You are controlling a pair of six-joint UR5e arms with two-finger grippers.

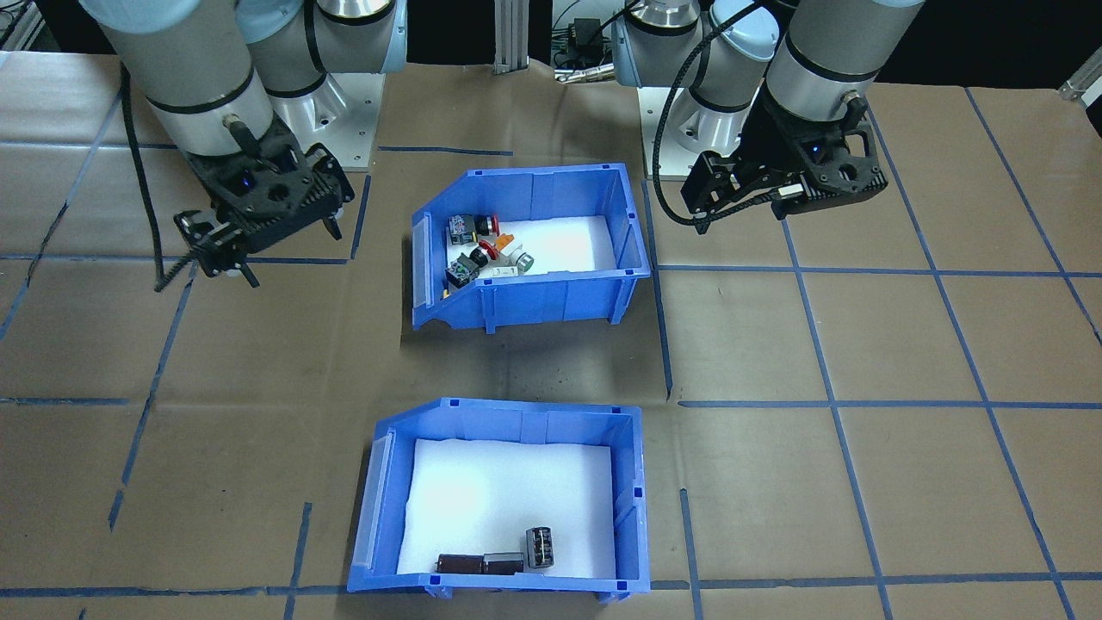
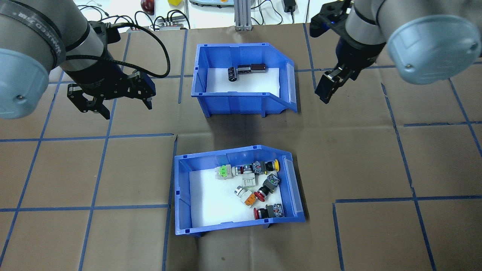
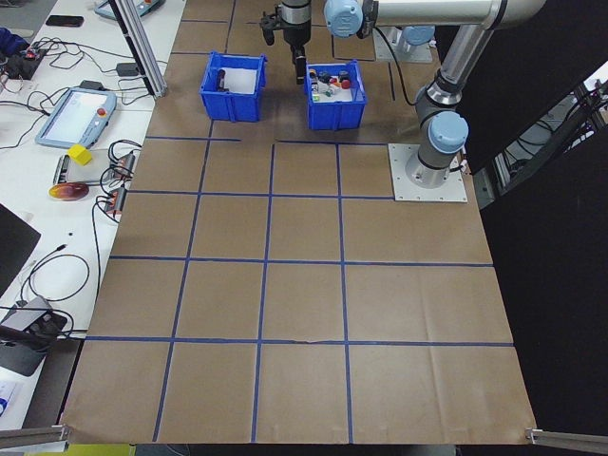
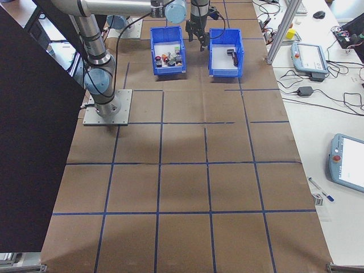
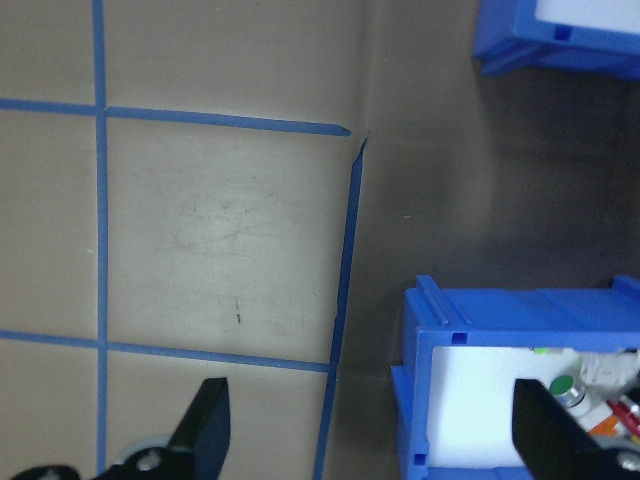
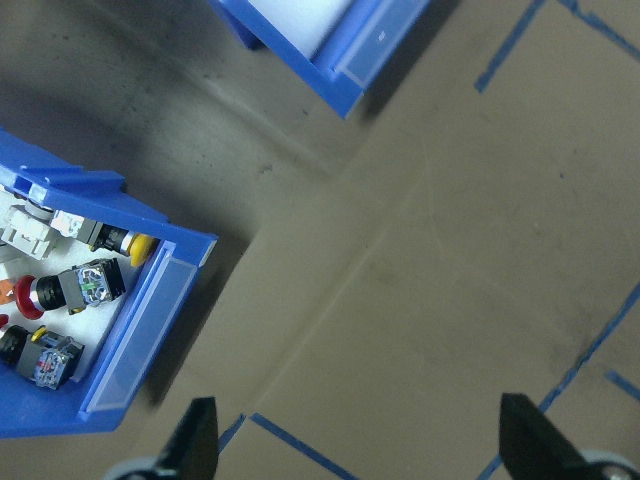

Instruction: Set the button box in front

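Now we see our left gripper [image 2: 111, 105] spread wide over bare table [image 2: 376, 158], holding nothing; the button box [image 2: 180, 195] sits on its right, nearer our base, the other blue bin [image 2: 199, 75] beyond it, and our right gripper [image 2: 328, 88], fingers wide and empty, hovers beside that bin
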